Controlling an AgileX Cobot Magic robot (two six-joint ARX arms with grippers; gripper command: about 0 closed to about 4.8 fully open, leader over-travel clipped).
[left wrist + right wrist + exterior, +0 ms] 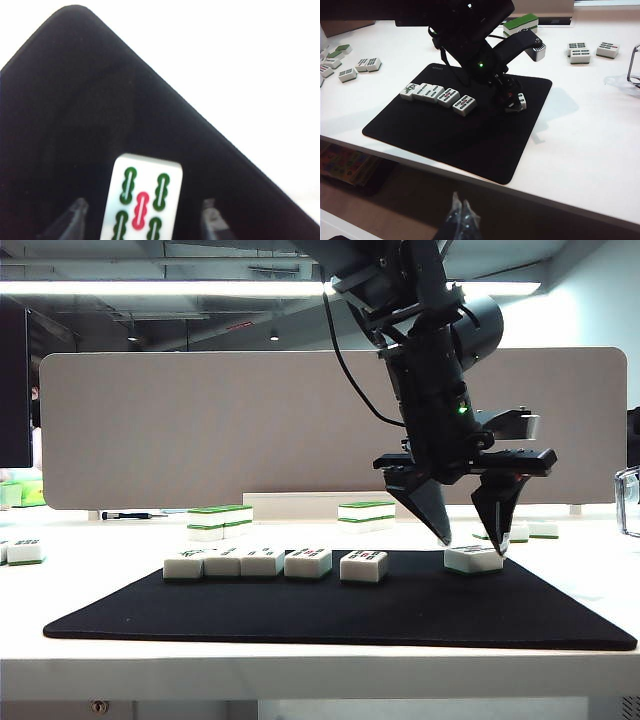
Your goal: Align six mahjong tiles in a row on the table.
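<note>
Tile (pixel 473 558) between open left hand (pixel 470 540) fingers.

Grey divider panel (pixel 330 425) beneath bright ceiling strip light (pixel 160 287).

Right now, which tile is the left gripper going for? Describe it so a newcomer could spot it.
Start at the black mat on the white table. A row of five tiles lies along the mat's back; past a gap to their right lies the lone tile. Only this tile sits between the open left gripper fingers; its face carries green bamboo sticks around a red one.
</note>
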